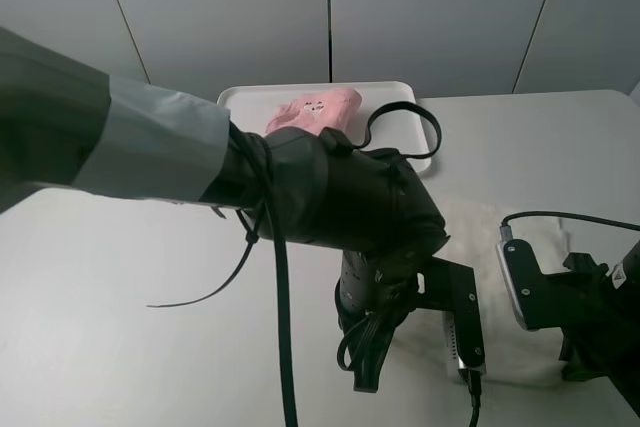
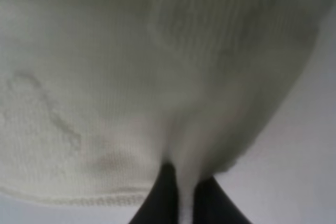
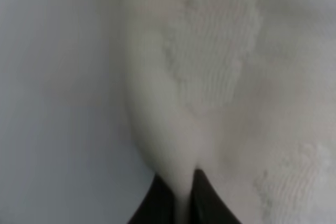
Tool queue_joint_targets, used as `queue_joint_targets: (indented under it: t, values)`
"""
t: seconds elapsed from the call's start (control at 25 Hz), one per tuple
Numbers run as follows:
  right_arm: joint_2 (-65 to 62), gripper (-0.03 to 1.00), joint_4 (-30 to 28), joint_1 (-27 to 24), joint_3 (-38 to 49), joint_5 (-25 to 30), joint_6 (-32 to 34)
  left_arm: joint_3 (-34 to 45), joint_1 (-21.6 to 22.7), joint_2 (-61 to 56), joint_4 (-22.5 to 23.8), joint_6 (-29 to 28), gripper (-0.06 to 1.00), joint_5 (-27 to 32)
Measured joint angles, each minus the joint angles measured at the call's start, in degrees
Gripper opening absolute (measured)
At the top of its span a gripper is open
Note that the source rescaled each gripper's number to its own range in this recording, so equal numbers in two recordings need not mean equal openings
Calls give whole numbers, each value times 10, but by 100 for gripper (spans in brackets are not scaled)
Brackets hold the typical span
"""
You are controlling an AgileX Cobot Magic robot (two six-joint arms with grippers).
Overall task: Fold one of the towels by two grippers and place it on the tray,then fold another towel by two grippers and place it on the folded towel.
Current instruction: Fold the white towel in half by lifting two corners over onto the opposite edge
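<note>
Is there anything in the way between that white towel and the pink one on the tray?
Nothing visible. The left claw and right claw pinch the white towel; the table toward the tray holding the pink towel looks bare, though the left arm hides part.

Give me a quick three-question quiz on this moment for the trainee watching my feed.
1. True or false: the pink towel lies on the tray.
2. What is the left gripper shut on? A) the white towel B) the tray rim C) nothing
3. Fill in: the right gripper pinches a fold of the ___ towel.
Key: 1 true; 2 A; 3 white.
</note>
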Motion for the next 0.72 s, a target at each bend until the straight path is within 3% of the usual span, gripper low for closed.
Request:
queue_joint_targets:
  t: [0.16,0.44,0.72]
  values:
    - [-39,0,1,0,0,0,59,1,16,-17,-8,-1,0,-24]
    - [-84,0,1,0,1,1,236,1,28,-61,-35,-1,0,-74]
    - [-98,0,0,0,-55,4,370,1,46,-69,-48,-28,0,-113]
